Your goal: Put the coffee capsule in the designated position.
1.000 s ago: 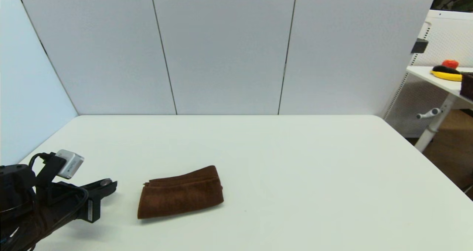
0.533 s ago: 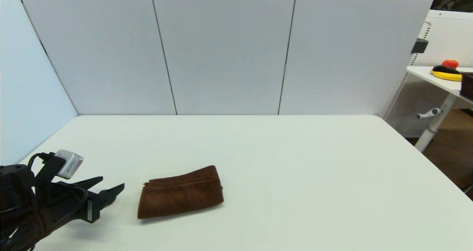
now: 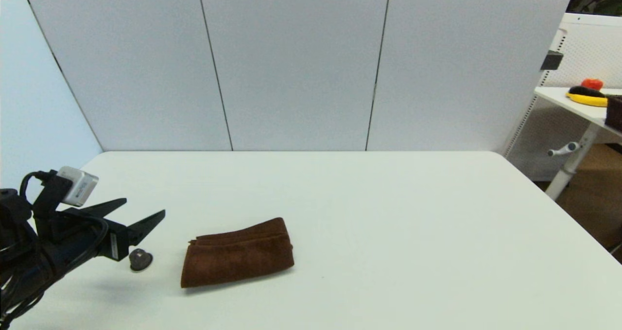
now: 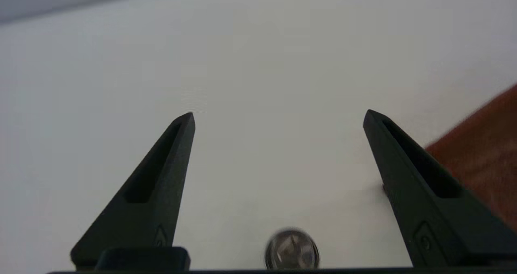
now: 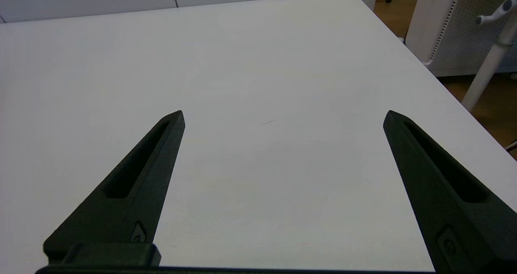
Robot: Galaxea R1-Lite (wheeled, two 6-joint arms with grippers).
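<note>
The coffee capsule (image 3: 140,259) is a tiny dark grey dome resting on bare white tabletop at the front left, just left of the brown towel. In the left wrist view the capsule (image 4: 291,250) lies low between the two black fingers, touching neither. My left gripper (image 3: 144,209) hangs open a little above the capsule and slightly farther back, with nothing held. The designated position carries no marker, so I cannot tell it from the rest of the table. My right gripper (image 5: 282,114) is open over bare table and does not show in the head view.
A folded brown towel (image 3: 238,253) lies right of the capsule; its edge (image 4: 480,153) shows beside the left fingers. Grey partition panels close the back and left. A second table with a banana (image 3: 585,98) stands off to the right.
The left gripper opened, letting the capsule go onto the table, then rose away from it. The towel has not moved.
</note>
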